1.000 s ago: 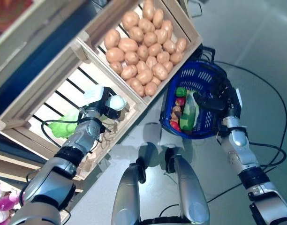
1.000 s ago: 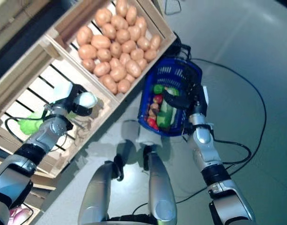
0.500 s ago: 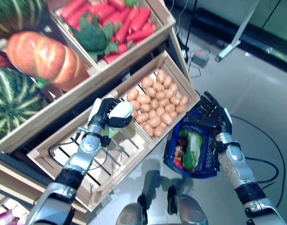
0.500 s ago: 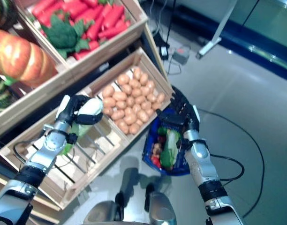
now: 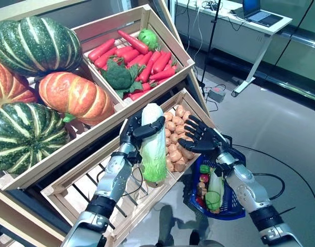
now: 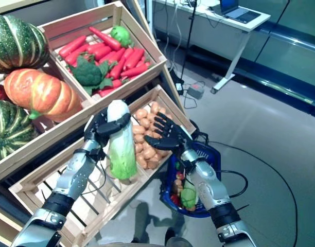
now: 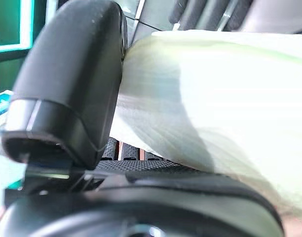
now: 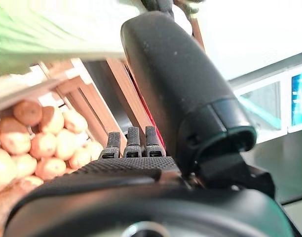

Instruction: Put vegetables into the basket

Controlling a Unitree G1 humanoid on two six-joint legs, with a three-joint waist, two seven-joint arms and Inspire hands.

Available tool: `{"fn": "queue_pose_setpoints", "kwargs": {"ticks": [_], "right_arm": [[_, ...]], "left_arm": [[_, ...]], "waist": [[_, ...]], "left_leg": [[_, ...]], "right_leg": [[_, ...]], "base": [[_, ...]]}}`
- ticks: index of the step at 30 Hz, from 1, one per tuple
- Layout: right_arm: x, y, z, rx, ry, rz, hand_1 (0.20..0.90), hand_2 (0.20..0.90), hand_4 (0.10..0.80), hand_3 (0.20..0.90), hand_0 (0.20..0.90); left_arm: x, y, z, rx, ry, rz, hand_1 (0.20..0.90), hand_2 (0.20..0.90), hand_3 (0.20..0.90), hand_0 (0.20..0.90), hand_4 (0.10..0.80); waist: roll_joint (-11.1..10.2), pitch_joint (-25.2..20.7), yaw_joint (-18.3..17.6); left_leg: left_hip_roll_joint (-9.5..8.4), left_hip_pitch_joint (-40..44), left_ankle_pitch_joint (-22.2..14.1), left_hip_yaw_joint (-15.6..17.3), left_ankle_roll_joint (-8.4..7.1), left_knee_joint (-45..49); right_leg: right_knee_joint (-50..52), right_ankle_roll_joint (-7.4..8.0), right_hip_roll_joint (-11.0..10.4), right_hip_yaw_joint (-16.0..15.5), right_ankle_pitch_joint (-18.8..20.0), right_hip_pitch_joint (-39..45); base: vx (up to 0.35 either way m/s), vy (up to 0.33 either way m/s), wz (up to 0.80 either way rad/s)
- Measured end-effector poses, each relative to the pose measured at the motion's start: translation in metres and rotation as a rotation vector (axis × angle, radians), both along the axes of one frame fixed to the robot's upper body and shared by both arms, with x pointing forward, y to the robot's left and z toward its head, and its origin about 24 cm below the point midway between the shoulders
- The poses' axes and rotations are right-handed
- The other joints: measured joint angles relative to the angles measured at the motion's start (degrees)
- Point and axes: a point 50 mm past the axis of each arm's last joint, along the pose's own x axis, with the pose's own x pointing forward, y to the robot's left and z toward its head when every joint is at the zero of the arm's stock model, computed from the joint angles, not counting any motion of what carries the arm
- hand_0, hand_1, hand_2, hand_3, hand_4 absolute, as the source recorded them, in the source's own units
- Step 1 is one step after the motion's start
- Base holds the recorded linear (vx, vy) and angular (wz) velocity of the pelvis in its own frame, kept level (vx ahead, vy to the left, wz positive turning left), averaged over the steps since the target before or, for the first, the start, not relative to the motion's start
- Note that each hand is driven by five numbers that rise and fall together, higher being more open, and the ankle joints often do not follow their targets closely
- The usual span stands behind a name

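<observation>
The left hand (image 5: 136, 131) wraps its thumb and fingers round the upper white part of a napa cabbage (image 5: 153, 146), held upright above the potato crate (image 5: 191, 103). The right hand (image 5: 201, 139), fingers spread and empty, hovers beside it over the potatoes. We judge the cabbage light, leafy and easily bruised; grip its firm stem.

1. Bright, even overhead light on the crates (image 5: 165, 32).
2. Soft sheen on the floor (image 5: 281, 123); dim shadow beneath the lower crate.
3. The cabbage (image 7: 215, 98) glows pale, shaded underneath.
</observation>
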Motion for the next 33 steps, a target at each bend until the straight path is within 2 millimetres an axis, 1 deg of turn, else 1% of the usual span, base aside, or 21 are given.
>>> {"fn": "queue_pose_setpoints", "kwargs": {"ticks": [4, 8, 12, 15, 17, 21, 24, 33], "right_arm": [[-0.002, 0.007, 0.002, 0.034, 0.011, 0.037, 0.9, 0.9, 0.8, 0.9, 0.9], [-0.004, 0.015, 0.002, 0.062, 0.021, 0.07, 0.9, 0.9, 0.8, 0.9, 0.9], [-0.007, 0.026, 0.001, 0.142, 0.058, 0.1, 0.9, 0.9, 0.8, 0.9, 0.9], [-0.012, 0.033, 0.001, 0.141, 0.064, 0.143, 0.9, 0.9, 0.8, 0.9, 0.9], [-0.015, 0.035, -0.003, 0.145, 0.079, 0.168, 0.9, 0.9, 0.8, 0.9, 0.9], [-0.019, 0.035, -0.009, 0.143, 0.109, 0.179, 0.9, 0.9, 0.8, 0.9, 0.9], [-0.02, 0.036, -0.011, 0.158, 0.126, 0.185, 0.9, 0.9, 0.8, 0.9, 0.9], [-0.023, 0.038, -0.016, 0.152, 0.186, 0.22, 0.9, 0.9, 0.8, 0.9, 0.9]], "left_arm": [[0.0, -0.003, 0.0, -0.043, -0.003, -0.012, 0.3, 0.3, 0.3, 0.3, 0.4], [-0.001, -0.005, 0.001, -0.073, -0.009, -0.017, 0.3, 0.3, 0.3, 0.3, 0.4], [-0.003, -0.013, 0.005, -0.094, -0.041, -0.067, 0.3, 0.3, 0.3, 0.3, 0.4], [-0.005, -0.015, 0.003, -0.102, -0.051, -0.116, 0.3, 0.3, 0.3, 0.3, 0.4], [-0.008, -0.019, 0.002, -0.101, -0.055, -0.149, 0.3, 0.3, 0.3, 0.3, 0.4], [-0.011, -0.021, 0.004, -0.105, -0.081, -0.194, 0.3, 0.3, 0.3, 0.3, 0.4], [-0.012, -0.021, 0.005, -0.101, -0.087, -0.204, 0.3, 0.3, 0.3, 0.3, 0.4], [-0.015, -0.023, 0.002, -0.062, -0.085, -0.272, 0.3, 0.3, 0.3, 0.3, 0.4]], "waist": [[-0.16, -0.28, 0.06], [-0.2, -0.76, -0.01], [-0.23, -0.86, 0.01], [-0.18, -1.41, -0.11], [-0.15, -1.86, -0.07], [-0.18, -2.29, -0.06], [-0.19, -2.35, -0.08], [-0.39, -2.98, -0.1]], "left_leg": [[-0.03, 0.59, 1.33, -0.09, 0.13, -2.12], [0.0, 0.65, 1.88, 0.03, 0.04, -2.75], [0.01, 0.66, 2.21, 0.03, -0.03, -2.8], [0.05, 0.66, 2.28, 0.05, -0.07, -2.82], [0.07, 0.67, 2.29, 0.07, -0.07, -2.83], [0.06, 0.71, 2.29, 0.2, -0.07, -2.83], [0.07, 0.81, 2.29, 0.61, -0.07, -2.83], [0.09, 1.06, 2.29, 1.29, -0.08, -2.82]], "right_leg": [[0.0, 0.21, 0.03, -0.02, 0.13, -0.29], [0.0, 0.43, 0.08, 0.02, 0.27, -0.58], [0.0, 0.55, 0.09, 0.02, 0.35, -0.59], [0.0, 0.56, 0.12, 0.05, 0.37, -0.61], [0.0, 0.56, 0.15, 0.11, 0.38, -0.61], [-0.01, 0.57, 0.16, 0.34, 0.4, -0.65], [-0.01, 0.57, 0.28, 1.08, 0.51, -0.7], [0.0, 0.53, 0.33, 1.52, 0.72, -0.72]], "base": [[-0.004, -0.038, 0.02], [0.015, -0.036, -0.02], [0.006, -0.018, 0.0], [0.01, -0.008, 0.0], [0.0, 0.0, 0.0], [0.0, 0.0, 0.0], [0.02, -0.017, -0.07], [0.007, -0.005, -0.03]]}}
